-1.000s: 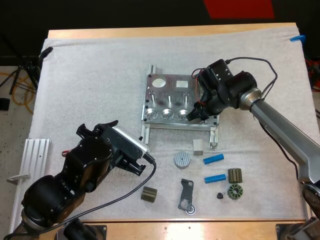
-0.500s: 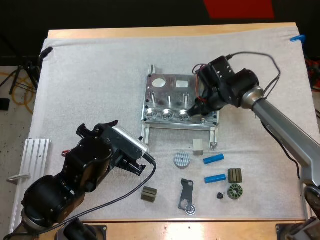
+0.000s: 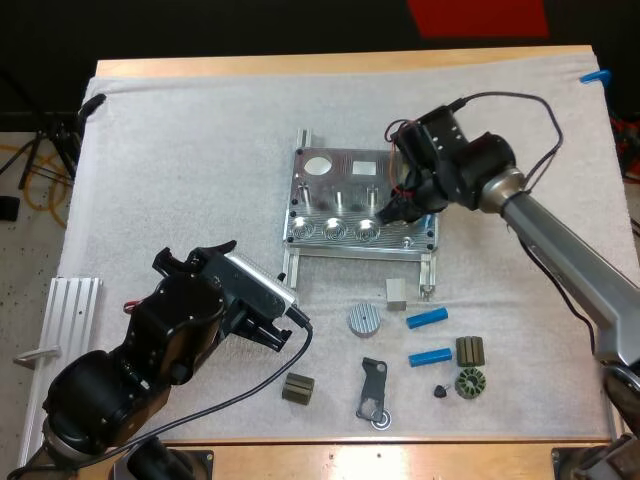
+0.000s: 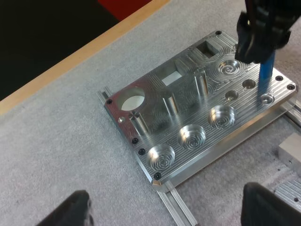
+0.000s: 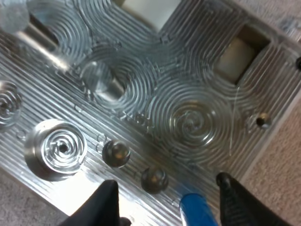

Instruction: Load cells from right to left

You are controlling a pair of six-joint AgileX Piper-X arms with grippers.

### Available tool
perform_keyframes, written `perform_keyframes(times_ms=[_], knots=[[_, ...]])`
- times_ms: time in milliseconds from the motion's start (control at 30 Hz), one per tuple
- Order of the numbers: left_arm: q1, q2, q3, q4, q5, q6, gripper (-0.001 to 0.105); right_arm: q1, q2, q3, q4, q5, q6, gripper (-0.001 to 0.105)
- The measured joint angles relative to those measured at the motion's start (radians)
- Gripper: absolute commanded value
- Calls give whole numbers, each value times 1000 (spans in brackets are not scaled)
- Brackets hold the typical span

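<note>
The metal fixture [image 3: 335,205] lies mid-mat, with round pockets and pins on its face [image 4: 188,113]. My right gripper [image 3: 393,212] hovers over the fixture's near right corner, open around a blue cylinder [image 4: 265,75] standing upright in a small hole [image 4: 267,99]. The cylinder's top [image 5: 197,213] sits between the right fingers [image 5: 107,201]. Two more blue cylinders [image 3: 427,318] [image 3: 431,356] lie on the mat nearer me. My left gripper [image 3: 272,318] rests left of them, fingers [image 4: 77,207] apart with nothing between.
Near the front edge lie a ribbed disc [image 3: 364,320], a small metal block [image 3: 396,292], a dark bracket [image 3: 372,390], and several dark slotted parts [image 3: 469,383] [image 3: 298,389]. A ribbed aluminium rail [image 3: 68,330] sits off the mat's left side.
My right gripper has shifted slightly toward the far right over the fixture's corner, leaving the blue cylinder standing in the fixture. The left arm has stayed still.
</note>
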Motion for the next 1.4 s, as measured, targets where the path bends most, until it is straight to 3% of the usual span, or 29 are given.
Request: perform_keyframes(times_ms=[900,1133,1400], knots=[[0,0,0,0,0,0,65,-2,23,-10,62,0,58,47],[0,0,0,0,0,0,65,0,-81,-10,152,-14,66,47],[0,0,0,0,0,73,65,0,-207,-10,295,-15,66,47]])
